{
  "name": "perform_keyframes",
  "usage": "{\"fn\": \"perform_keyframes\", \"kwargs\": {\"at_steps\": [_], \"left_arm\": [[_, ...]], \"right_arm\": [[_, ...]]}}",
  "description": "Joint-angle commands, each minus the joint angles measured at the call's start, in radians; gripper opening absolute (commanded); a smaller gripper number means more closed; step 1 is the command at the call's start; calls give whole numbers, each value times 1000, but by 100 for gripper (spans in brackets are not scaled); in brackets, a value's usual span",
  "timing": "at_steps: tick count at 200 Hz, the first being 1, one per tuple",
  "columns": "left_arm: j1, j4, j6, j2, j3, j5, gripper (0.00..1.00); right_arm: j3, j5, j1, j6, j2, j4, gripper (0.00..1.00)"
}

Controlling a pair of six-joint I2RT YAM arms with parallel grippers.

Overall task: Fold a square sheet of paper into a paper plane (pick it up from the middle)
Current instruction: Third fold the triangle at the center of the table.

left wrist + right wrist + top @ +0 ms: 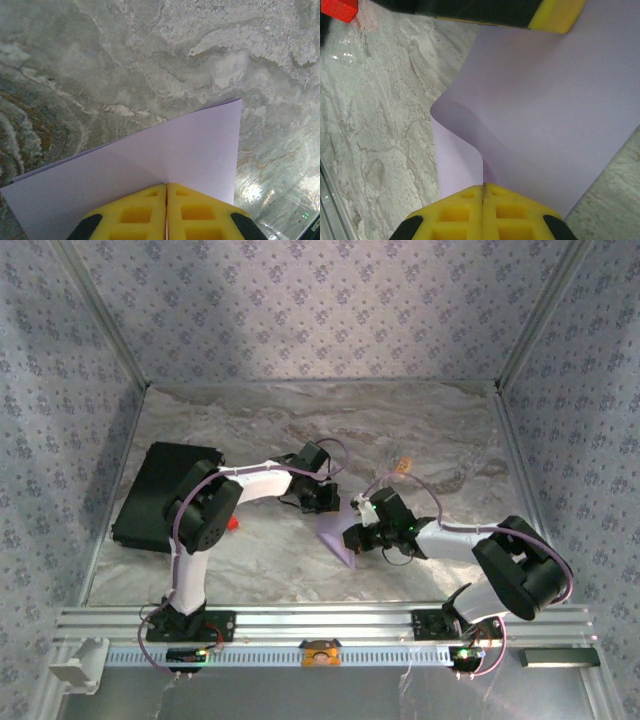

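The square sheet of paper point(337, 537) is pale lavender and lies under my two grippers, on the marble table in the middle. My left gripper point(166, 186) is shut over its face, in from the edges. In the top view the left gripper point(325, 503) is at the sheet's far side. My right gripper point(483, 186) is shut on the near edge, where the paper point(545, 110) curls into a soft S-bend; from above it point(356, 538) sits at the sheet's right. The left gripper's yellow finger point(555, 12) shows at the sheet's far end. A paper plane is out of view.
A black rectangular pad point(160, 495) lies at the left of the table. A small red object point(232, 523) sits beside the left arm, and also shows as a red block point(340, 9) in the right wrist view. A small tan block point(403, 467) lies beyond the right gripper.
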Motion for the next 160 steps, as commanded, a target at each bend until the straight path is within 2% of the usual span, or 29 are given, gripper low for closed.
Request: {"fn": "perform_keyframes", "kwargs": {"at_steps": [1, 96, 160], "left_arm": [[0, -61, 22, 37, 2, -14, 8], [0, -79, 19, 27, 2, -16, 6], [0, -71, 15, 30, 2, -12, 6]], "right_arm": [[33, 22, -16, -30, -3, -54, 0], [44, 30, -23, -30, 6, -84, 0], [59, 86, -18, -31, 16, -104, 0]]}}
